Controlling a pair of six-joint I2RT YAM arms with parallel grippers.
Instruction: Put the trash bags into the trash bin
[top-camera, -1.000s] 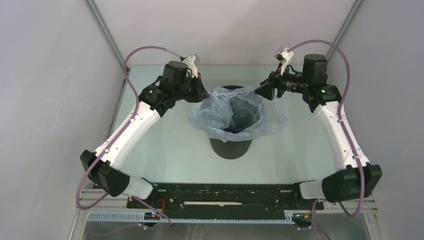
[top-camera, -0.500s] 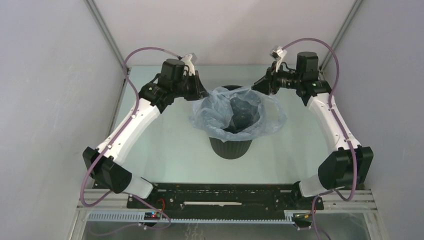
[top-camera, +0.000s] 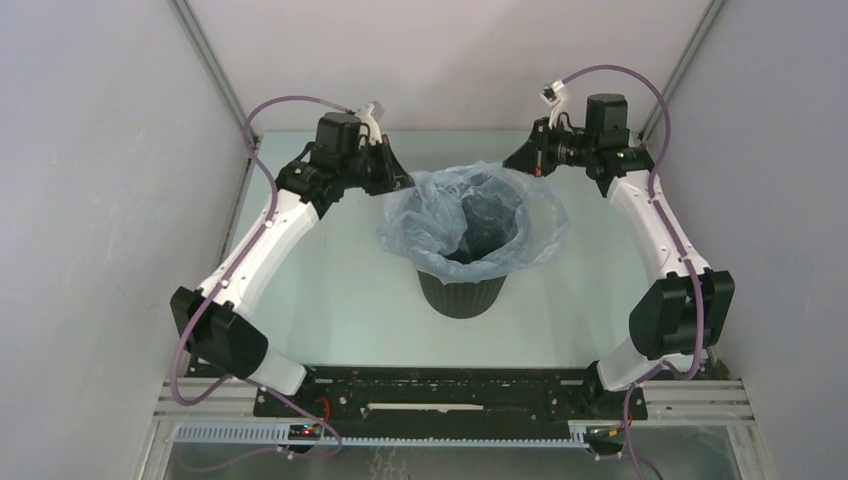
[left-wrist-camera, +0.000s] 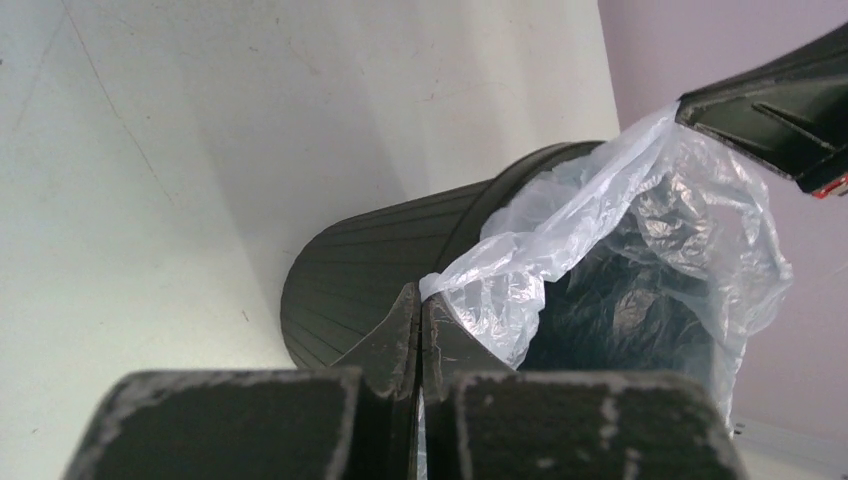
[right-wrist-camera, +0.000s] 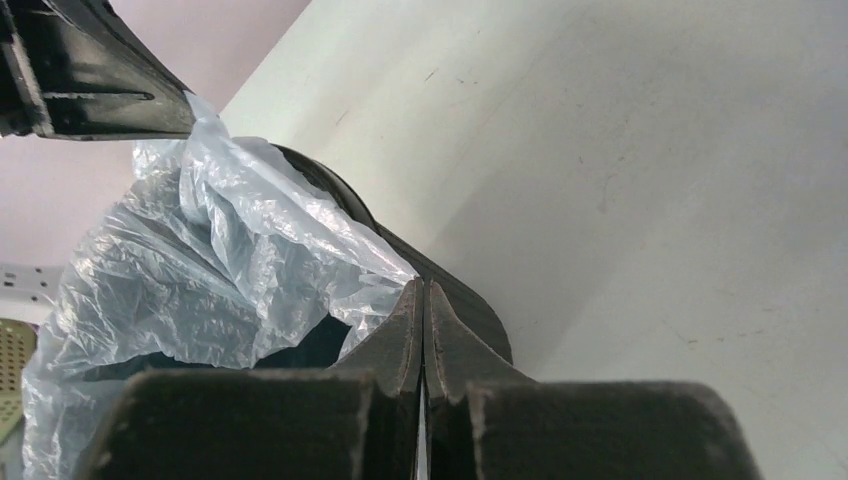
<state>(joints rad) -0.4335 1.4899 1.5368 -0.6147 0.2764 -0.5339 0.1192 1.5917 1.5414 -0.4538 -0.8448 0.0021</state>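
Observation:
The black ribbed trash bin (top-camera: 461, 295) stands in the middle of the table. The pale blue trash bag (top-camera: 430, 215) lines its mouth and spills over the rim. My left gripper (top-camera: 405, 183) is shut on the bag's far-left edge; in the left wrist view the film (left-wrist-camera: 600, 210) runs into the pinched tips (left-wrist-camera: 420, 300), with the bin (left-wrist-camera: 370, 270) below. My right gripper (top-camera: 513, 165) is shut on the far-right edge. There the film (right-wrist-camera: 230, 250) meets the closed tips (right-wrist-camera: 421, 285) above the bin's rim (right-wrist-camera: 460, 290). The bag's bottom is hidden inside the bin.
Grey enclosure walls stand close on the left (top-camera: 90, 200), right (top-camera: 780, 200) and back. A black rail (top-camera: 450, 385) with both arm bases runs along the near edge. Purple cables (top-camera: 290, 100) loop above each arm.
My right gripper has closed on the bag's far-right edge and drawn back toward the rear wall. The left gripper has barely moved, and the bag's far edge is lifted and stretched wider.

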